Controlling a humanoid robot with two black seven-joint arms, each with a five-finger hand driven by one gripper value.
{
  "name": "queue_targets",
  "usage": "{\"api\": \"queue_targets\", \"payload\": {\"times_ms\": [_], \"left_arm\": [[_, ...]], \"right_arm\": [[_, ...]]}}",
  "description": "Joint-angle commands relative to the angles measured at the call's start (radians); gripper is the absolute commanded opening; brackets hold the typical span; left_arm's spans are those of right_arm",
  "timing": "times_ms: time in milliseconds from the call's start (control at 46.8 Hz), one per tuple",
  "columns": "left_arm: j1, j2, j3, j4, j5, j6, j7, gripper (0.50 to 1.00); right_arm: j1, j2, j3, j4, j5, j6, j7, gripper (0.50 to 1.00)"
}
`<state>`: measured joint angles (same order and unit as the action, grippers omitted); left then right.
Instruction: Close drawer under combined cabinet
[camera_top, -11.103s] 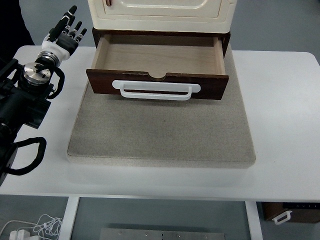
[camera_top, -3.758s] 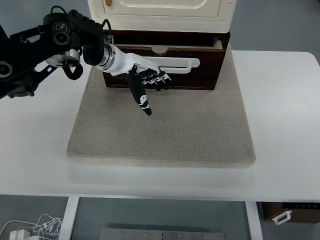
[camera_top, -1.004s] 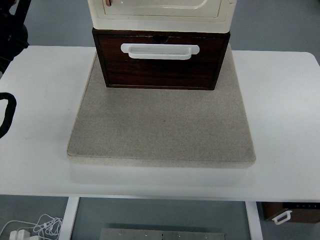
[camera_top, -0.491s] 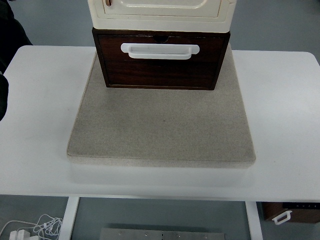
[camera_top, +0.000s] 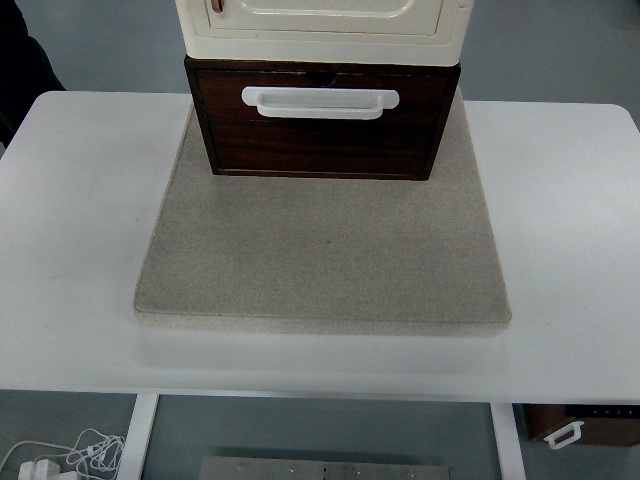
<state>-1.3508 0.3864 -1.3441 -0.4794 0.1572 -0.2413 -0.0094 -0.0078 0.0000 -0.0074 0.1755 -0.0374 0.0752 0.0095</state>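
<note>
The cream cabinet was cut off by the frame's top edge, only its lower part showing. Its brown latch at upper left was partly cropped. At lower right, a dark drawer unit under the worktop ran past the right edge. A dark shape at far upper left was unidentifiable.

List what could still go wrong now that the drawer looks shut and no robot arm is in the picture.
1. The drawer looks flush under the cream cabinet, but this steep view cannot confirm it is fully seated; it might sit slightly proud.
2. The white handle sticks out from the front, so an arm coming back in could catch it and pull the drawer open.
</note>
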Motion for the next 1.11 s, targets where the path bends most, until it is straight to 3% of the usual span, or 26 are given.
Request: {"api": "queue_targets", "payload": {"times_ms": [0, 342, 619, 790, 1089], "left_arm": [[0.001, 0.0, 0.002, 0.06, 0.001, 0.04, 0.0, 1.0], [0.076, -0.043, 0.026, 0.205, -0.005, 0.063, 0.012, 1.0], [0.182, -0.09, 0.026, 0.209, -0.008, 0.073, 0.028, 1.0], [0.214, -0.123, 0.026, 0.248, -0.099, 0.074, 0.077, 1.0], [0.263, -0.181, 0.026, 0.254, -0.125, 0.051, 0.078, 1.0]], "right_arm": [[-0.001, 0.0, 0.0, 0.001, -0.002, 0.005, 0.0, 0.952], [-0.008, 0.0, -0.002, 0.002, -0.004, 0.009, 0.001, 0.952], [-0.014, 0.0, -0.002, 0.004, -0.004, 0.009, 0.0, 0.952], [-0.017, 0.0, -0.002, 0.01, -0.004, 0.009, 0.001, 0.952], [-0.029, 0.0, -0.002, 0.013, -0.004, 0.011, 0.001, 0.952]]}}
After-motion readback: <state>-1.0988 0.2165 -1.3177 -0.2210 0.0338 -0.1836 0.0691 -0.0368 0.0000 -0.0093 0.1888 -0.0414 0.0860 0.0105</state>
